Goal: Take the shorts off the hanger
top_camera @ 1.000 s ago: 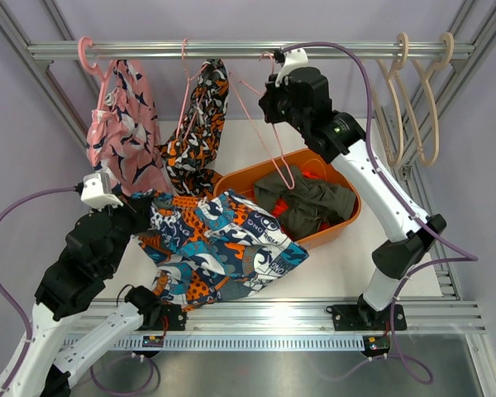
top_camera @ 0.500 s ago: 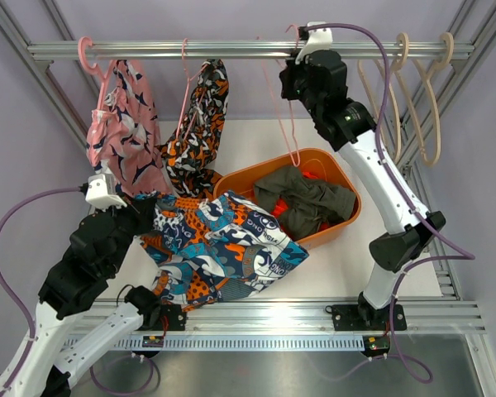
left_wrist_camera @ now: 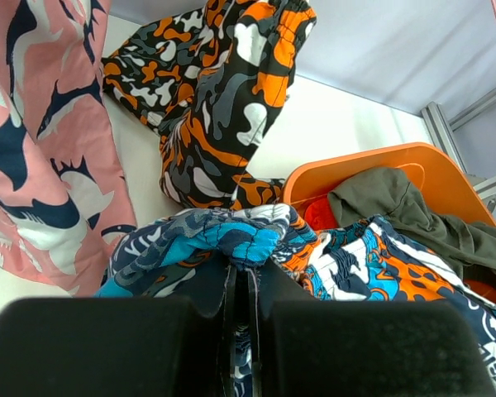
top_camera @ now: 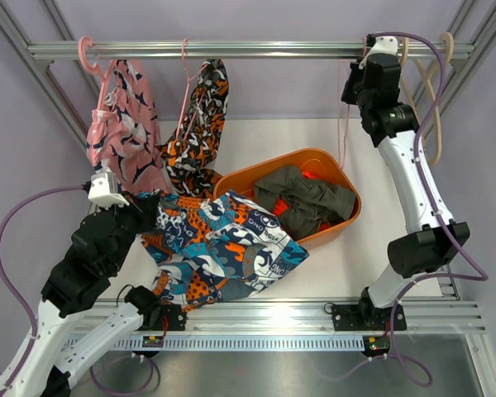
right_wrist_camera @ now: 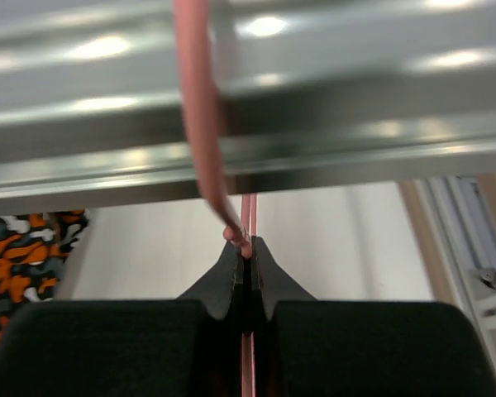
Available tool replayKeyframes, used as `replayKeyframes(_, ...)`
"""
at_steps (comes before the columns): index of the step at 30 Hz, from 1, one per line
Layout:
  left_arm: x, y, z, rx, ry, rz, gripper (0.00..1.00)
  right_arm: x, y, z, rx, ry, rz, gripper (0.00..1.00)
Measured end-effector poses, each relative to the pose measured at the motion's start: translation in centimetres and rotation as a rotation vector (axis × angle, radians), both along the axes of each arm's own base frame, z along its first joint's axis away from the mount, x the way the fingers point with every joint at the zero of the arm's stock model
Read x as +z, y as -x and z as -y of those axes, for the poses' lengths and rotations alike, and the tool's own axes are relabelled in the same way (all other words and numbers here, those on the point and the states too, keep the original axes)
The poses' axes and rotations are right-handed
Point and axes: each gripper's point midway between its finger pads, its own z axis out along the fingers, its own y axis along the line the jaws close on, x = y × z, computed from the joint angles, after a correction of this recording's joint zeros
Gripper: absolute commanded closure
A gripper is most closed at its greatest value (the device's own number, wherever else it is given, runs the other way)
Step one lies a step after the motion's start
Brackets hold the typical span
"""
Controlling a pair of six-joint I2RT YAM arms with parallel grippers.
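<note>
My left gripper (top_camera: 149, 212) is shut on the blue, orange and white print shorts (top_camera: 223, 248), which hang from it; the pinched fold shows in the left wrist view (left_wrist_camera: 244, 240). My right gripper (top_camera: 365, 62) is shut on a bare pink hanger (top_camera: 345, 124) up at the rail (top_camera: 248, 50); its hook shows in the right wrist view (right_wrist_camera: 202, 107). Pink print shorts (top_camera: 122, 124) and black-orange camouflage shorts (top_camera: 200, 124) hang on pink hangers at the left. Olive green shorts (top_camera: 306, 201) and orange-red shorts (top_camera: 312, 175) lie in the orange bin (top_camera: 231, 182).
Several bare beige hangers (top_camera: 422, 91) hang at the right end of the rail, beside my right gripper. Metal frame posts run down both sides. The orange bin stands mid-table, just right of the held shorts.
My right gripper has carried the bare pink hanger rightward along the rail, from the middle to beside the beige hangers. My left gripper and its shorts have barely moved.
</note>
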Motion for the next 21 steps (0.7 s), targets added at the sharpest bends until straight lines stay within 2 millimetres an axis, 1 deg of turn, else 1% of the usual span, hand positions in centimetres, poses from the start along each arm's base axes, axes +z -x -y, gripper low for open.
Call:
replayKeyframes(1,-0.1,0.0,0.1,-0.004,-0.002,-0.001,1.00,-0.5,0.0,1.1,-0.021,0.005,-0.007,1.00)
replayKeyframes(4,0.0,-0.3,0.4,-0.012,-0.003,0.002,1.00,-0.3,0.2,3.3,-0.060,0.006,0.001,0.97)
replayKeyframes(8,0.0,-0.4,0.7,-0.024,-0.009,-0.001,1.00,-0.6,0.5,4.9,-0.073,0.016,-0.006,0.91)
replayKeyframes(9,0.0,-0.4,0.7,-0.027,-0.010,-0.002,1.00,-0.6,0.5,5.1,-0.067,0.022,-0.003,0.86)
replayKeyframes(10,0.0,-0.4,0.7,-0.029,-0.010,-0.001,1.00,-0.7,0.5,5.1,-0.052,0.029,-0.002,0.83)
replayKeyframes(12,0.1,-0.4,0.9,-0.036,-0.007,0.003,1.00,-0.6,0.6,4.8,-0.017,0.039,-0.001,0.75)
replayKeyframes(13,0.2,-0.4,1.0,-0.041,-0.004,0.006,1.00,-0.7,0.7,4.4,0.007,0.048,-0.003,0.66)
replayKeyframes(15,0.4,-0.4,1.3,-0.054,0.004,0.013,1.00,-0.8,0.9,3.7,0.065,0.067,-0.008,0.56)
replayKeyframes(16,0.5,-0.4,1.4,-0.061,0.009,0.017,1.00,-0.9,1.0,3.3,0.091,0.078,-0.011,0.42)
replayKeyframes(19,0.9,-0.4,1.9,-0.083,0.022,0.029,1.00,-1.0,1.9,2.5,0.165,0.105,-0.024,0.28)
replayKeyframes(20,1.0,-0.3,2.0,-0.090,0.025,0.031,1.00,-0.9,2.3,2.3,0.188,0.113,-0.027,0.21)
replayKeyframes(21,1.1,-0.3,2.1,-0.097,0.028,0.033,1.00,-0.6,2.8,2.1,0.206,0.118,-0.027,0.19)
